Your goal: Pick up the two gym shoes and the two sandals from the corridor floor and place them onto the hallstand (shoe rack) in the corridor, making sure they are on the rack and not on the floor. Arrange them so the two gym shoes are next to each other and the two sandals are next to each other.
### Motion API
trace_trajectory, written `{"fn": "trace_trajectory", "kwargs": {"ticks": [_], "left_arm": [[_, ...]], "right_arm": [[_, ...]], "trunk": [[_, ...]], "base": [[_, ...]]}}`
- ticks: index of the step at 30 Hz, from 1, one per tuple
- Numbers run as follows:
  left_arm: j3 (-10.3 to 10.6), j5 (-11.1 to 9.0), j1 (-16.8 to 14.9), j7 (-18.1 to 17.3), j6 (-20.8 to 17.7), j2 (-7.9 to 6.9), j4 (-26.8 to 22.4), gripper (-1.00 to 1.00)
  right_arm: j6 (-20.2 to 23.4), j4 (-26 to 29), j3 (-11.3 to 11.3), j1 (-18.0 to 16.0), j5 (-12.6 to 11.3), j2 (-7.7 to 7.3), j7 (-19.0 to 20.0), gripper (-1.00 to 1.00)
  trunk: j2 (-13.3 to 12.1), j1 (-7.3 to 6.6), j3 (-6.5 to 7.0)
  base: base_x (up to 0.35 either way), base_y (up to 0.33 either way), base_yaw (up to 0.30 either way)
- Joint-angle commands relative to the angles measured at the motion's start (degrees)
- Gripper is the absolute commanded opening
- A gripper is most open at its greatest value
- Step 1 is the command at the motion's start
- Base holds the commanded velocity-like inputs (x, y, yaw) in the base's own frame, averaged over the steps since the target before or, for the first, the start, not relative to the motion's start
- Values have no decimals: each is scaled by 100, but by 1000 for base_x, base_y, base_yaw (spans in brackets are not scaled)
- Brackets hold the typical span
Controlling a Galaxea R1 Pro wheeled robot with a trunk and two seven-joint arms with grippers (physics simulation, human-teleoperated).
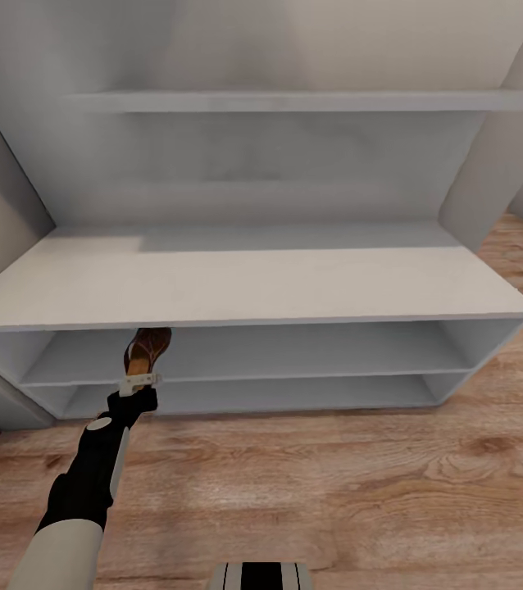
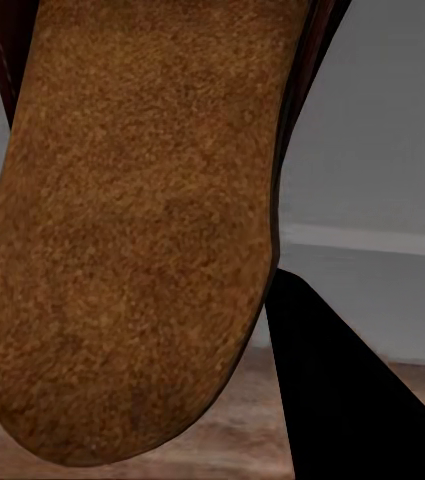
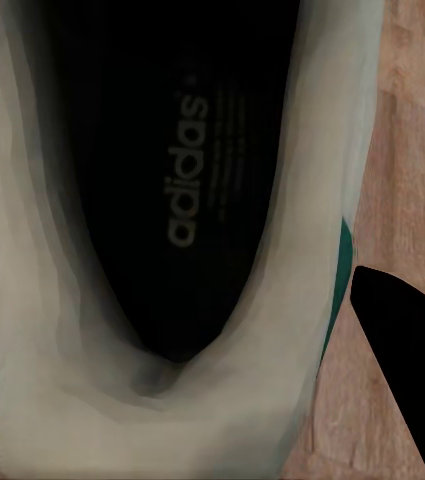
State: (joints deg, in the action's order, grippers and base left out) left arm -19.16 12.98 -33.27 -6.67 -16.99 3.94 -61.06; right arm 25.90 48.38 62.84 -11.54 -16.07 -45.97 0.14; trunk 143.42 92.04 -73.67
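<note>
Left gripper [image 1: 140, 379] clamped on sandal [image 1: 147, 350], long axis pointing into hallstand [image 1: 245, 287], just below its top board. Right fingers [image 3: 402, 330] straddling gym shoe [image 3: 162, 250]; grip unclear.

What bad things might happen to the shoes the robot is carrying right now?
The sandal in the left gripper sits right at the front edge of the hallstand bench top, so it might bump that edge and twist loose. The gym shoe fills the right wrist view above the floor; if that grip slips, it could drop back onto the wood.
</note>
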Motion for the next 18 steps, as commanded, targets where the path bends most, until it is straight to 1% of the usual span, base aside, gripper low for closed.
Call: {"fn": "trace_trajectory", "kwargs": {"ticks": [1,4,8,10,18], "left_arm": [[-27,73,-4,-65,-23,8,-10,-100],[-27,73,-4,-66,-23,10,-10,-100],[-27,73,-4,-68,-23,8,-9,-100],[-27,73,-4,-68,-23,9,-9,-100],[-34,70,-4,-65,-23,9,-6,-100]], "right_arm": [[29,5,13,-6,-36,0,5,-100],[29,5,12,-6,-36,0,4,-100],[29,5,14,-6,-36,0,4,-100],[29,5,14,-6,-36,0,5,-100],[29,5,11,-6,-36,0,4,-100]], "trunk": [[2,2,-5],[2,2,-5],[2,2,-5],[2,2,-5],[2,2,-5]], "base": [[287,0,0],[204,0,0],[56,0,0],[170,0,0],[282,0,0]]}}
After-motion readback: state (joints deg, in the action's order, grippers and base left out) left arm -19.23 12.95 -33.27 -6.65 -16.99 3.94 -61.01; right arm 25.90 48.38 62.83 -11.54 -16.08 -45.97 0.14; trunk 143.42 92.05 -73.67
